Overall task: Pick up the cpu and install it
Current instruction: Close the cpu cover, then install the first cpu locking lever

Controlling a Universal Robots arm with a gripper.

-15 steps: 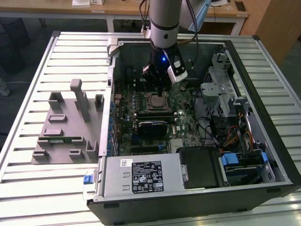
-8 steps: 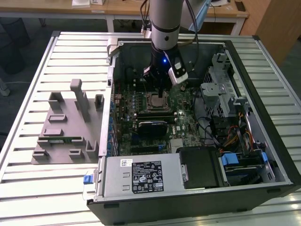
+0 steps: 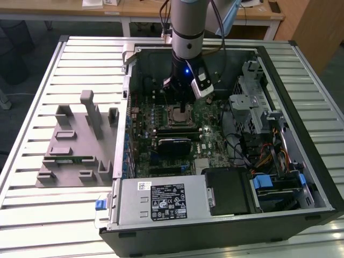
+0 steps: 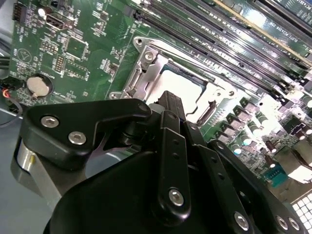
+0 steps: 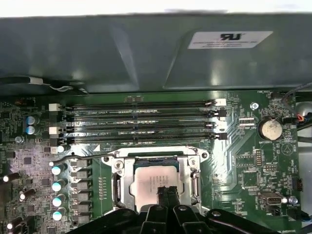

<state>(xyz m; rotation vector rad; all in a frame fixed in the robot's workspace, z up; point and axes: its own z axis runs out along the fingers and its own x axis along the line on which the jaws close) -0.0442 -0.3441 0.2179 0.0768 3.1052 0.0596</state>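
The cpu [image 5: 148, 179], a pale silver square chip, lies flat inside the metal socket frame [image 5: 118, 184] on the green motherboard, and it also shows in the second wrist view as the cpu [image 4: 184, 81]. My gripper [image 5: 166, 193] is shut, its two black fingers pressed together with the tips right over the chip's near edge. I cannot tell whether the tips touch it. In the exterior view the gripper [image 3: 183, 110] reaches straight down into the open computer case over the socket [image 3: 176, 118].
Long memory slots [image 5: 141, 121] run beside the socket, with the case wall [image 5: 146, 53] behind them. A coin battery [image 5: 269, 129] sits on the board. A black block [image 3: 173, 144] lies near the socket, a power supply [image 3: 161, 200] and a drive cage [image 3: 252, 102] crowd the case, and a grey fixture [image 3: 75, 145] stands outside.
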